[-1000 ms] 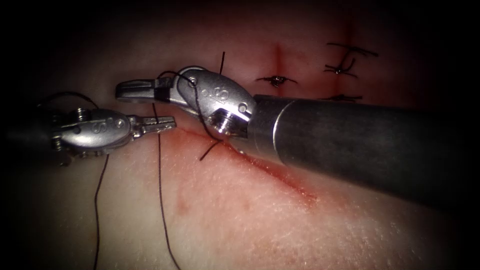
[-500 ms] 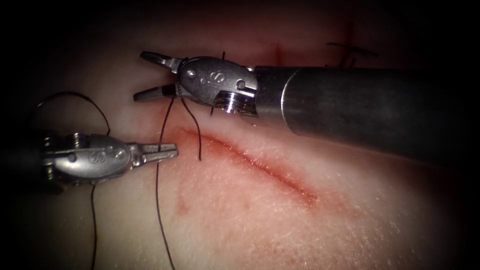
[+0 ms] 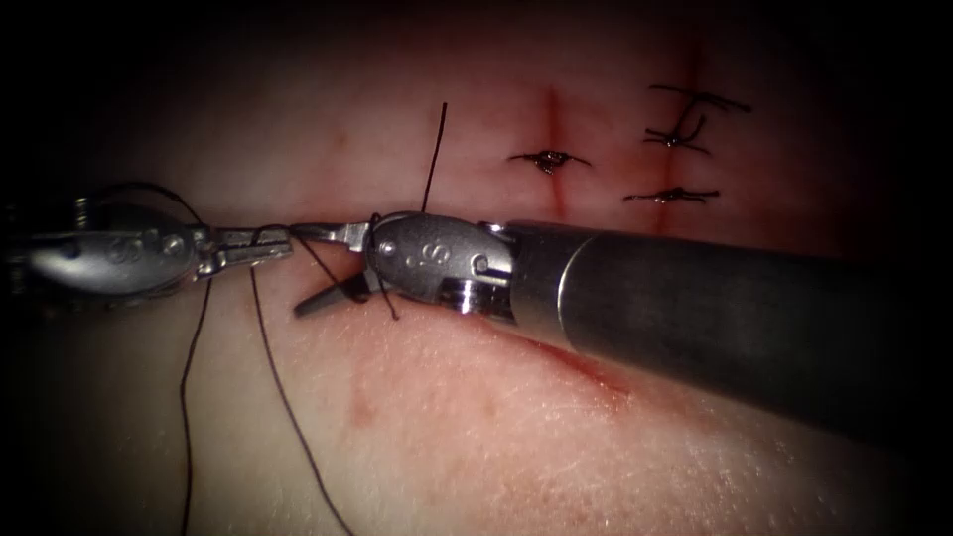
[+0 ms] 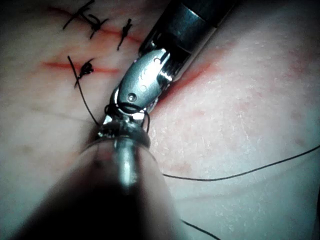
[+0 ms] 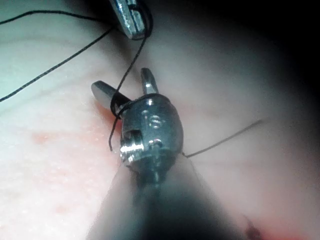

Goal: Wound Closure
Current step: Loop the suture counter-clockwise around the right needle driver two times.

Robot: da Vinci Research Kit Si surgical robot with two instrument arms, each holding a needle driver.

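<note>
Surgical practice bench: stitched tissue [image 3: 476,437] under steel tool [image 3: 328,263]

Dark thread [image 3: 283,397] is clamped in the closed left hand [image 3: 268,241] and loops around the open right hand [image 3: 323,268], which grips nothing. Under the right hand, the red cut [image 3: 586,372] crosses pale tissue [image 3: 476,437]. The needle's place cannot be told.

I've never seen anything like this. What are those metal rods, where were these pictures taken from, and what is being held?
This is a surgical practice robot stitching a cut in pork, the tissue. One picture looks down from above; two come from cameras riding on each arm. The left tool is shut on dark thread. The right tool has open jaws holding nothing, with thread looped around it. Finished stitches lie farther back. I cannot make out a needle.
</note>
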